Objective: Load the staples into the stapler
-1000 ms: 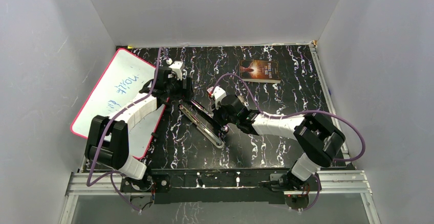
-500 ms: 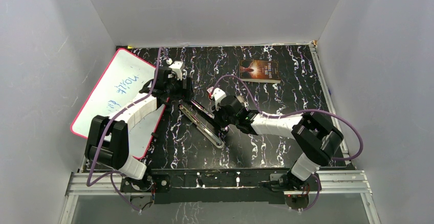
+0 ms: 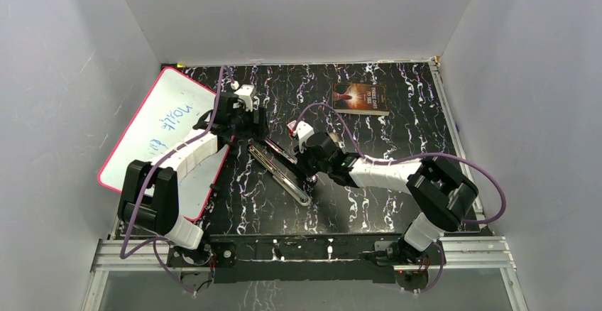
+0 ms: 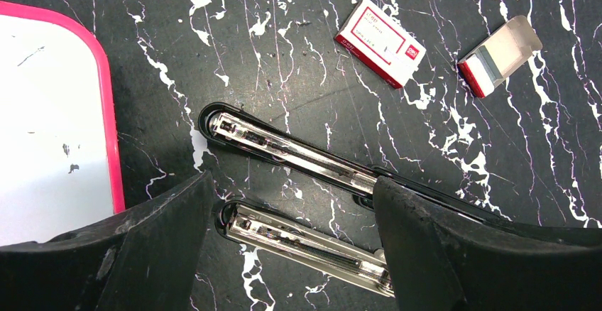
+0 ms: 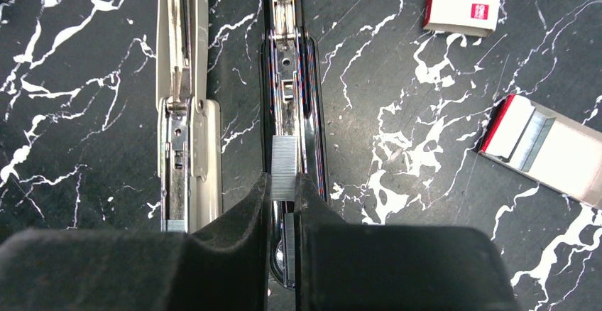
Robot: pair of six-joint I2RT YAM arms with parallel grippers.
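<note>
Black marble-veined table point(image 5: 71, 148) carries two long staplers folded open flat, lying side by side. The right jaws, pressed nearly together, pinch a short silvery strip of staples point(image 5: 284, 158) by its near end. In the right wrist view the strip sits directly over the open channel of the black-rimmed stapler. Its long axis is in line with that channel and points away from the jaws. Whether it touches the rail cannot be told. The left jaws are spread wide over the staplers' other ends and grip nothing. The right arm is plainly the nearer. The coming move likely turns on keeping the strip parallel to the channel while lowering it in.
</note>
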